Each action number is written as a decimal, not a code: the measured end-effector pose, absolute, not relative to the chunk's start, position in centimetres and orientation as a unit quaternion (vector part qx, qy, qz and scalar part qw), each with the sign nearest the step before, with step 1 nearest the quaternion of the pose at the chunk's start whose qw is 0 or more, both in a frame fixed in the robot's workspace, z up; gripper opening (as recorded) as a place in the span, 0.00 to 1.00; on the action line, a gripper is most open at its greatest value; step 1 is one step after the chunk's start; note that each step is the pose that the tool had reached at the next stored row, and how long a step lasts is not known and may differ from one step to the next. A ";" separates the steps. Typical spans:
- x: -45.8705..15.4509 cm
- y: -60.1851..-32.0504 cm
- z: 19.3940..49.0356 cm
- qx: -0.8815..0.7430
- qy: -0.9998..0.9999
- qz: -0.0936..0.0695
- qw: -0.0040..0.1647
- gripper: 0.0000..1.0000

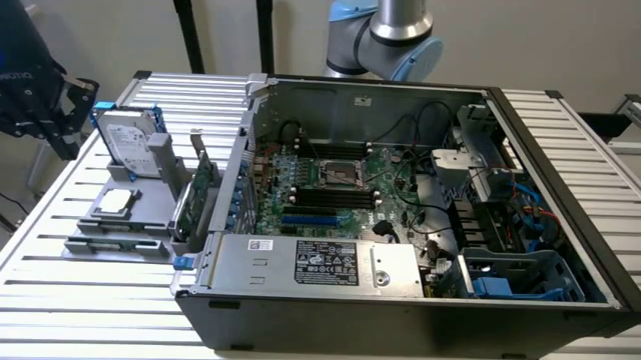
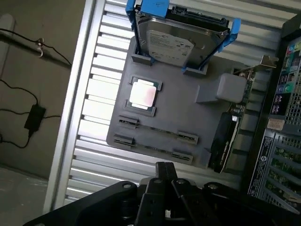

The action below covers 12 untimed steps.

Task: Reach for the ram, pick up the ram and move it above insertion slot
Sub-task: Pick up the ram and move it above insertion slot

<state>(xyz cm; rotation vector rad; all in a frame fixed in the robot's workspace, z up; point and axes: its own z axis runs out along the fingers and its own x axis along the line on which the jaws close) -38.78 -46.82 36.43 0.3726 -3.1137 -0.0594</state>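
**Claw off the ram, grip unreadable**

Claw [image 1: 58, 112] sits at the exterior view's far left, dark and cut off by the picture's edge, above the worktop [image 1: 90, 300] and apart from everything on it. In the wrist view the claw [image 2: 170, 178] is a black mass with its body cropped. Neither picture lets me tell whether it is wide or narrow, and it holds nothing that can be seen.

The ram [image 1: 112, 243] lies in the near end of the grey holder [image 1: 150, 219], left of the open computer case [image 1: 401, 319]. From the outside it is little more than a thin strip. In the wrist view the ram [image 2: 157, 130] is a fine line running between small grey clips. A second row of clips runs just beside it, and how many sticks lie there is hard to make out.

On the same holder [image 2: 188, 108], farther off, stand the CPU [image 2: 142, 94] and the hard drive [image 2: 174, 42], which is upright in a blue frame. The expansion card [image 2: 230, 136] stands on edge at the holder's case side, partly in shadow.

The exterior view takes in the case's inside, where dark memory slots [image 1: 331, 196] lie well apart from the ram. The arm [image 1: 386, 34] rises behind the case, cut off above.
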 end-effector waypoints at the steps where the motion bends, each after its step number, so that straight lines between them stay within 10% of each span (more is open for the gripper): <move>1: -38.8 -46.8 36.4 0.128 -0.992 -0.019 0.003 0.11; 12: -38.8 -46.8 36.4 0.227 -0.974 -0.019 0.005 0.11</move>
